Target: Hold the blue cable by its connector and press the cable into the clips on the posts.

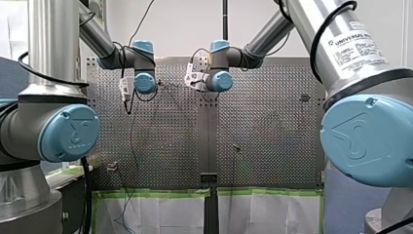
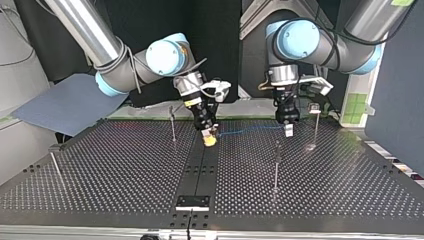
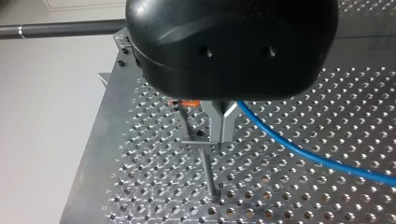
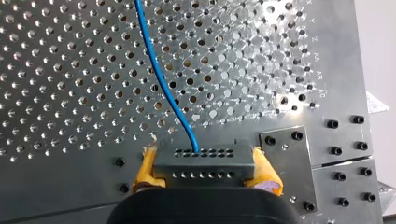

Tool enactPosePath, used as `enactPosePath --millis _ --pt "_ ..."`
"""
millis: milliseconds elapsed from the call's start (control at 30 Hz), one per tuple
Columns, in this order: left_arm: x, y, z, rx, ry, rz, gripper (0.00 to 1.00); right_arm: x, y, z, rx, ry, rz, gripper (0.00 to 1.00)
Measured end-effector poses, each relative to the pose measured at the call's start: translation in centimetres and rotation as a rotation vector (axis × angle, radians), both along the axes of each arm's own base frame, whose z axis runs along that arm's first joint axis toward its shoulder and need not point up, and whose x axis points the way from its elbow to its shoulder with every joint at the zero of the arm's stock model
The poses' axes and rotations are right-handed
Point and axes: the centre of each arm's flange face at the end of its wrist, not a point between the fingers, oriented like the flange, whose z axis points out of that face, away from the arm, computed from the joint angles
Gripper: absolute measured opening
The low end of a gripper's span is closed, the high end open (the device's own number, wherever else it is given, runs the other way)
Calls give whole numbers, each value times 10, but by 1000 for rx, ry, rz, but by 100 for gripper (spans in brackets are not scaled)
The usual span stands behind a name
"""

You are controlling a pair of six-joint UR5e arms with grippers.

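Blue cable pinched by left jaws, connector clamped in right jaws

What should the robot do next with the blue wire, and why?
Probably ease my left tool down a little: the blue cable it holds isn't yet in the clip on the post by its fingertips, while my right tool holds the connector.

The black claw hangs over the perforated counter, near its lettered edge. Its metal fingers meet at the tips, just beside the top of a thin post standing in the holes. A blue cable emerges beside the fingers and slants away above the counter.
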Motion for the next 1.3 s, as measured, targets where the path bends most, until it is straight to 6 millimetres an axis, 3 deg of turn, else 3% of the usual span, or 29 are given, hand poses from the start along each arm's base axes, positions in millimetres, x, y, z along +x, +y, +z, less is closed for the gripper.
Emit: enactPosePath --millis 433,933,1300 --pt "10 7 11 -5 -13 20 1 11 -6 14 -2 -25 8 0" --pt "34 12 16 -3 0 32 1 17 -15 6 14 -23 11 0" --pt "53 19 0 8 29 30 1 17 -18 6 12 -24 14 0"
